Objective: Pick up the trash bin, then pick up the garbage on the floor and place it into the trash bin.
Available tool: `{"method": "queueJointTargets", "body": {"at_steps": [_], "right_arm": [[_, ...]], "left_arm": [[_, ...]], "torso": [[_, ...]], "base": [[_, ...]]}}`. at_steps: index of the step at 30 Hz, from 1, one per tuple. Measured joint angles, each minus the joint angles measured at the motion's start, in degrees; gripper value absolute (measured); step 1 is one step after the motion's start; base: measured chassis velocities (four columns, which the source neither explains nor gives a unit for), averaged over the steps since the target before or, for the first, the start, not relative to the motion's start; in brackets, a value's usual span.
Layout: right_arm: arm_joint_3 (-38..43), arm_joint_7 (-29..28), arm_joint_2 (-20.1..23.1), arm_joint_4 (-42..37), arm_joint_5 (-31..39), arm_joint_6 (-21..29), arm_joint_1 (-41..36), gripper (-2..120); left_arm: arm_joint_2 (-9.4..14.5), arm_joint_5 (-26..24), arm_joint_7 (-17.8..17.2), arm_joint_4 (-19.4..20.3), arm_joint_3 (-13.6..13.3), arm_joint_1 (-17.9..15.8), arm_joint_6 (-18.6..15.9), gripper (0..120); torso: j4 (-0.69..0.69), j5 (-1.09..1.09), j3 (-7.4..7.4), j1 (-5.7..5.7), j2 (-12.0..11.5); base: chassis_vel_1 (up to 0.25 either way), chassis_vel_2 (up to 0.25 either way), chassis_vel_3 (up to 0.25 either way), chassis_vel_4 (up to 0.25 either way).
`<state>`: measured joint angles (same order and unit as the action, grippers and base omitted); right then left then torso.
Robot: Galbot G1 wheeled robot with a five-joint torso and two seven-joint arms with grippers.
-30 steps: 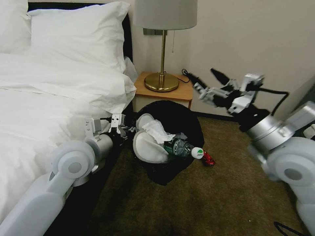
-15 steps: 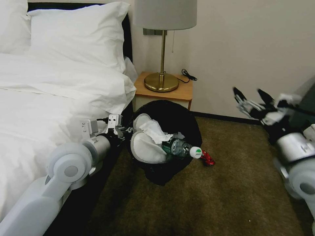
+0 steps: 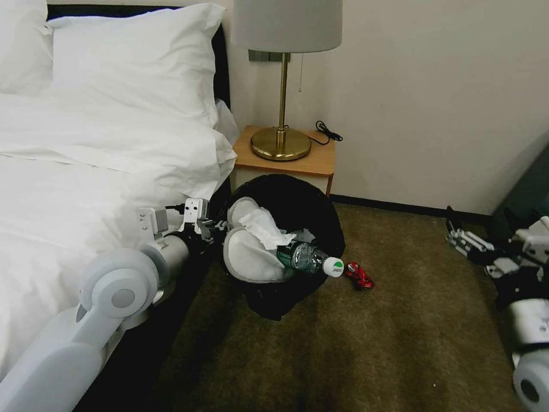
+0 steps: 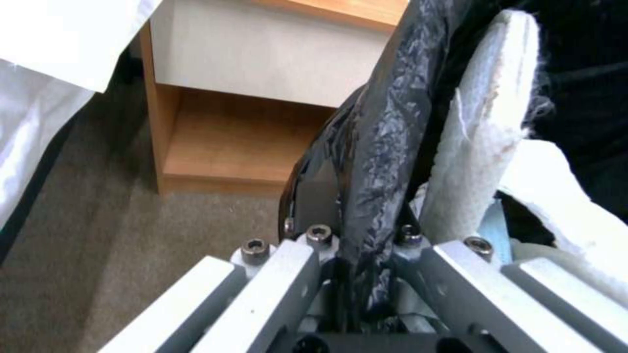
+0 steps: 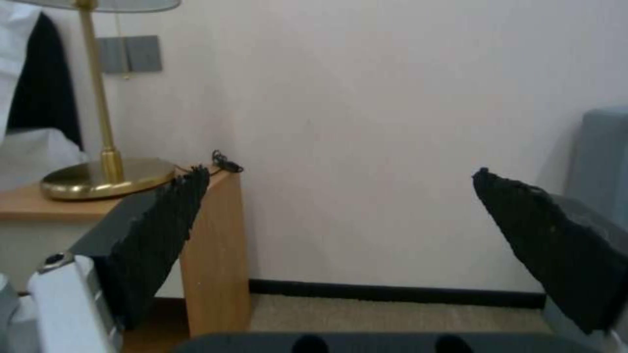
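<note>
Holding the trash bin (image 3: 297, 212) by its rim, the left gripper (image 4: 356, 255) was clamped on the black liner edge, bin tilted beside the bed (image 3: 86, 171) above the floor (image 3: 354, 343). Slippers (image 3: 249, 257), tissue (image 3: 263, 226) and a bottle (image 3: 306, 258) sat in it. A crushed red can (image 3: 359, 276) lay on the carpet just beside the bin. The right gripper (image 3: 466, 240) hung low at the right, fingers spread, empty. Step judged: last pickup; the next move calls for reaching left and down to the can.
</note>
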<state>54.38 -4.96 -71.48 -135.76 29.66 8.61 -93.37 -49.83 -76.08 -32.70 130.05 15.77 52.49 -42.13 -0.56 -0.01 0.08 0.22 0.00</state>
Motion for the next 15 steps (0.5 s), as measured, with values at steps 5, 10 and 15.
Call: {"method": "queueJointTargets", "body": {"at_steps": [5,10,15], "right_arm": [[-0.2,0.0,-0.8,0.4,1.7,-0.7,0.4,100],[0.3,0.0,-1.2,0.4,2.9,-0.9,0.1,100],[0.3,-0.5,-0.8,0.4,3.4,-0.9,0.5,100]], "left_arm": [[-0.2,0.1,0.0,0.2,-0.2,0.2,0.0,2],[0.0,0.1,0.1,0.3,-0.1,0.1,0.0,2],[0.0,0.1,0.2,0.2,0.0,-0.3,0.0,2]], "torso": [[0.01,0.02,0.00,0.00,0.0],[0.02,0.01,0.00,0.00,0.0],[0.05,0.00,0.00,-0.01,0.0]], "base": [[0.000,0.000,0.000,0.000],[0.000,0.000,0.000,0.000],[-0.040,0.043,0.047,-0.046]]}}
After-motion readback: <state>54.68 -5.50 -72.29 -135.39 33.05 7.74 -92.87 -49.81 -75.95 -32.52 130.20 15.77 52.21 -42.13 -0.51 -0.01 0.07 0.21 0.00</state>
